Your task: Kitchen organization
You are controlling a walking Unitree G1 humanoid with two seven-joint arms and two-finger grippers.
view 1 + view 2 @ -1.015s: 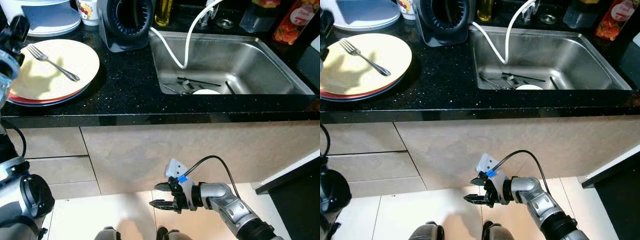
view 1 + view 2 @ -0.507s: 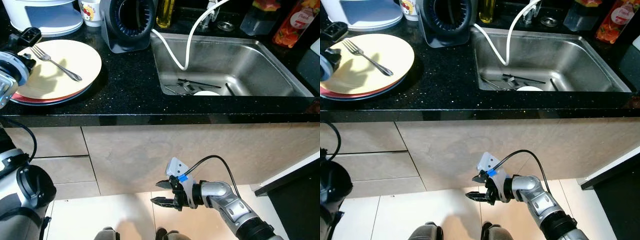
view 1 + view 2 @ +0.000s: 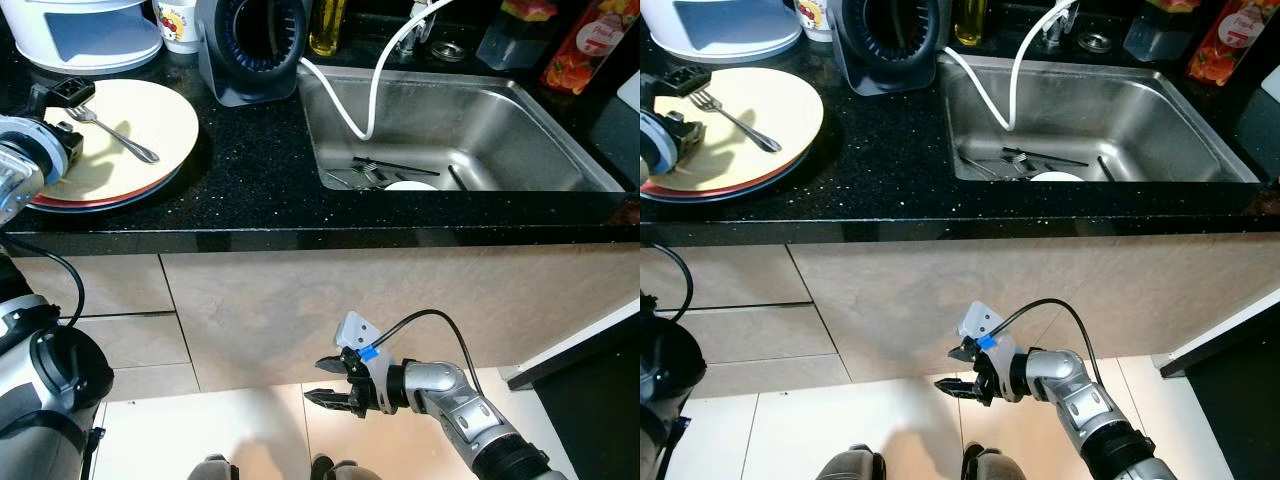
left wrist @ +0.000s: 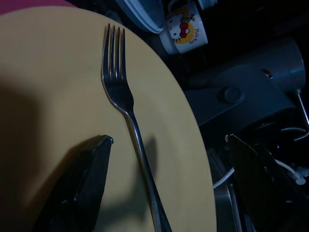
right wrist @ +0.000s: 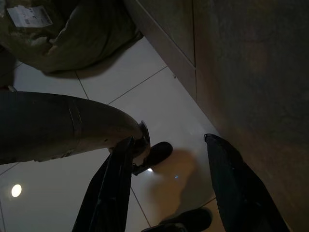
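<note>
- We're at the counter (image 3: 250, 190), in the approach step of clearing the fork (image 4: 126, 104) off the yellow plate (image 3: 150, 115). No grasp yet.
- Fork lies flat on the yellow plate, tines toward the back of the counter, handle running toward the plate's sink-side rim. The plate tops a small stack, with a red one (image 3: 90, 197) showing under it.
- Our left gripper (image 4: 164, 169) hovers over the left part of the plate, fingers spread wide, nothing between them. In the left wrist view the fork handle passes between the two fingers, nearer the one on the plate side.
- Our right gripper (image 3: 330, 383) hangs idle low in front of the cabinet (image 3: 300, 300), fingers parted, empty.
- The sink (image 3: 560, 150) to the right already holds cutlery (image 3: 375, 170) and a white dish (image 3: 410, 185), so our guess is that the fork goes there.
- Next move, as we judge it: drop the left gripper until the fingertips straddle the handle, centre it, close.
- The handle is thin and flat on glazed ceramic, so it may skid or slip out. Fingertips need to get right down to the plate surface without pushing the stack.
</note>
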